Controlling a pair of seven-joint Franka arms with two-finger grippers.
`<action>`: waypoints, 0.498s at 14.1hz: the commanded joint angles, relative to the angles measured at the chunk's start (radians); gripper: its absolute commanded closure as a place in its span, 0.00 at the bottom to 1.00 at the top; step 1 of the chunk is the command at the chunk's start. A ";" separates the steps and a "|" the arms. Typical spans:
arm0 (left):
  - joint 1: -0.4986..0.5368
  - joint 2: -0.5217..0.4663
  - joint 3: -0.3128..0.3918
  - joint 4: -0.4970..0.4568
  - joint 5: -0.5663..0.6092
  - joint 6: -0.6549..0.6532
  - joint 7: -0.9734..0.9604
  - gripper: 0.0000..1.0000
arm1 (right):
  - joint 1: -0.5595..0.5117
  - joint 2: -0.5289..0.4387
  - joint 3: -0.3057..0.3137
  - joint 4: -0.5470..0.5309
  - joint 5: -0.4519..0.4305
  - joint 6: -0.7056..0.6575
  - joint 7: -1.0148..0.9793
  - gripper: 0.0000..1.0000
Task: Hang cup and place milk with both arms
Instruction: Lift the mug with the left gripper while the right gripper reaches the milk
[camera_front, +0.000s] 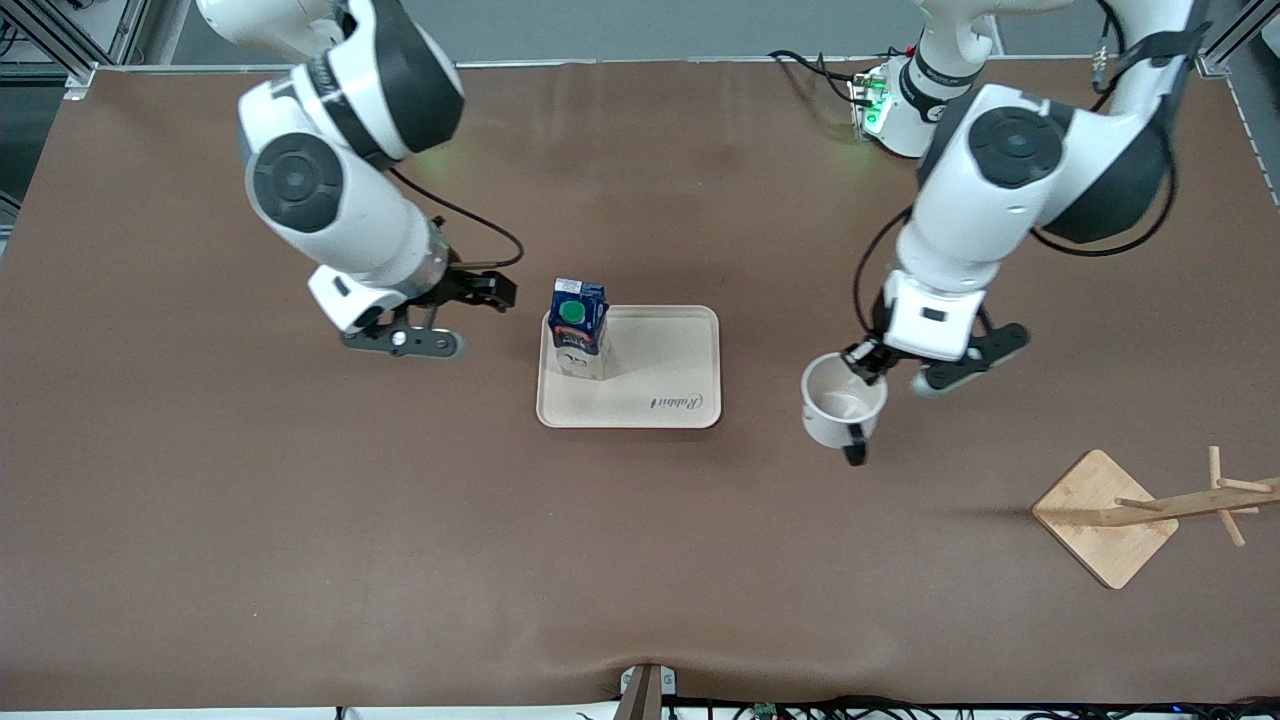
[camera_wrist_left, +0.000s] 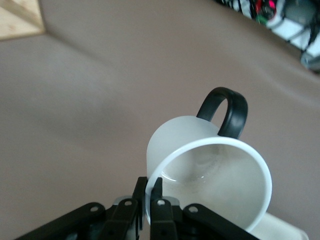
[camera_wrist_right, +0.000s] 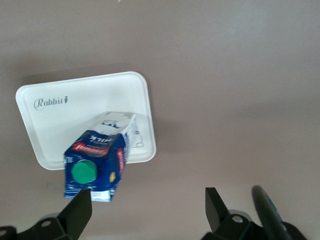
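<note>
While the brown counter (camera_front: 300, 560) runs bare along its camera-side strip and toward the right arm's end, the things gather in a band across its middle. A shallow cream tray (camera_front: 660, 395) with rounded corners and a raised lip lies flat at the centre, the script word "Rabbit" printed near its camera-side edge. The milk (camera_front: 578, 328), a dark-blue carton with a round green cap, red and white print and a white text panel, stands upright on the tray's corner nearest the right arm's end and farthest from the camera, close against the lip; the remaining tray floor is open. The right pincer (camera_front: 455, 312) hangs just beside that corner, over bare counter, its black fingers (camera_wrist_right: 77, 212) spread wide apart with nothing between them, a small gap showing between them and the carton. The left pincer (camera_front: 868, 372) is over the counter between the tray and the rack, clamped on the rim of the cup (camera_front: 843, 402): one finger inside the wall, one outside. The cup is smooth white with a glossy inside, held tilted so its mouth faces up toward the front camera, its thin black loop handle (camera_wrist_left: 226, 111) pointing away from the fingers. A pale wooden rack (camera_front: 1150, 510) with a square base and slim pegs stands near the counter's edge at the left arm's end, well apart from the cup, with open counter around its base.
</note>
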 joint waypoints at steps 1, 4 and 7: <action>0.060 -0.045 -0.008 -0.021 0.017 -0.007 -0.003 1.00 | 0.070 0.039 -0.011 0.009 0.012 0.045 0.079 0.00; 0.136 -0.057 -0.008 -0.020 0.017 -0.004 0.004 1.00 | 0.127 0.082 -0.011 0.009 0.007 0.097 0.137 0.00; 0.183 -0.052 -0.003 0.008 0.013 0.002 0.003 1.00 | 0.152 0.111 -0.012 0.009 -0.002 0.106 0.139 0.00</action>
